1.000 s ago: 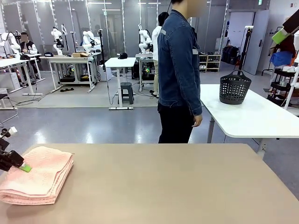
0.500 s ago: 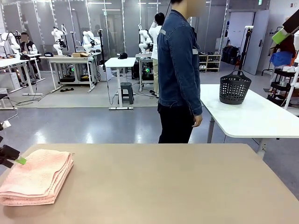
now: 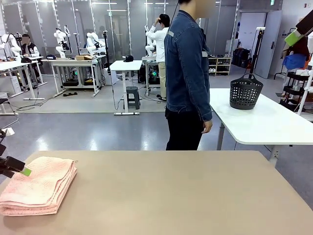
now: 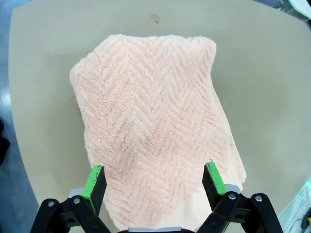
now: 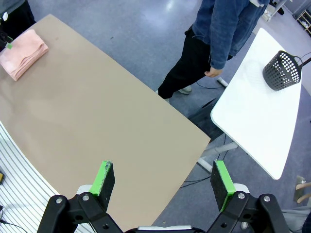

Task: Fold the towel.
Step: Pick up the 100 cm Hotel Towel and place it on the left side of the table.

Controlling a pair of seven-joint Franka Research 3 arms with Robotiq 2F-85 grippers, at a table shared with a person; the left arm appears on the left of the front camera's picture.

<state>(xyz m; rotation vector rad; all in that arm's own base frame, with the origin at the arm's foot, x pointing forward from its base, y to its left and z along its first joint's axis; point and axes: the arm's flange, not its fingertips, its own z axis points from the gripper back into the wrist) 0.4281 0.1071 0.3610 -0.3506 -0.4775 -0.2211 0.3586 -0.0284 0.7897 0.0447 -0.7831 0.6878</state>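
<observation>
The salmon-pink towel (image 3: 40, 185) lies folded into a thick stack of layers at the tan table's left end. In the left wrist view the towel (image 4: 150, 111) shows its herringbone top face below me. My left gripper (image 4: 153, 182) hovers above its near end, open, with nothing between the green pads. From the front, the left gripper (image 3: 14, 167) sits at the towel's left edge. My right gripper (image 5: 161, 180) is open and empty, high above the table's right side. In that view the towel (image 5: 23, 52) is small and far off.
A person in a denim jacket (image 3: 188, 73) stands at the table's far edge, side-on, hands down. A dark basket (image 3: 246, 91) stands on a white table (image 3: 264, 122) behind to the right. The tan table (image 3: 186, 196) is bare right of the towel.
My left gripper has come off the towel's top and opened wider above it. The towel has stayed in place, folded.
</observation>
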